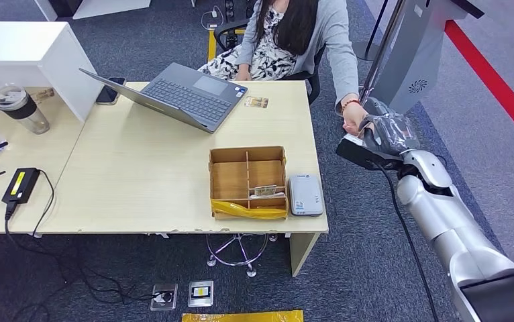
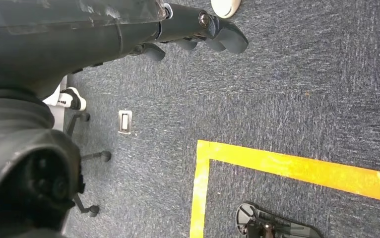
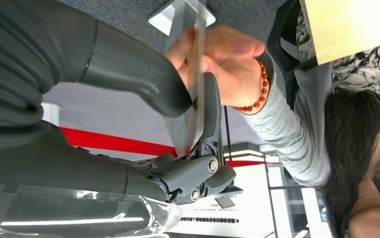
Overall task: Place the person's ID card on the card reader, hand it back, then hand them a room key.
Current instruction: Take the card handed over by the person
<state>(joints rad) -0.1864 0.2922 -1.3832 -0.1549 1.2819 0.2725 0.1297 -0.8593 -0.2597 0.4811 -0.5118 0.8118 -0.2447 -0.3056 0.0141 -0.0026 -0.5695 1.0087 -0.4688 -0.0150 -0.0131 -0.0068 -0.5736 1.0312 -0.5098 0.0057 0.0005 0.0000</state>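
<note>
From the head view, the right hand (image 1: 383, 134) reaches out past the far right corner of the table (image 1: 140, 181), meeting the person's hand (image 1: 353, 121) there; the seated person in a grey cardigan extends that arm off the table's edge. On the table near the front right sits a wooden divided box (image 1: 247, 181) — one small compartment holds a card (image 1: 266, 191), the other compartments show bare wood, and yellow tape runs along its front wall. Just beside the box on its right lies the grey card reader (image 1: 305, 195). Farther back stand an open laptop (image 1: 174, 94), a small card (image 1: 256, 102) beside it, a phone (image 1: 108, 92), a lidded bottle (image 1: 18, 106) and a black power adapter (image 1: 19, 184). In the left wrist view, the left hand (image 2: 198, 29) hangs over blue carpet with yellow floor tape (image 2: 287, 166), fingers open and nearly straight, holding nothing. In the right wrist view, the right hand pinches a thin ID card (image 3: 194, 94) between thumb and finger — the person's fingers grasp the card's other end.
</note>
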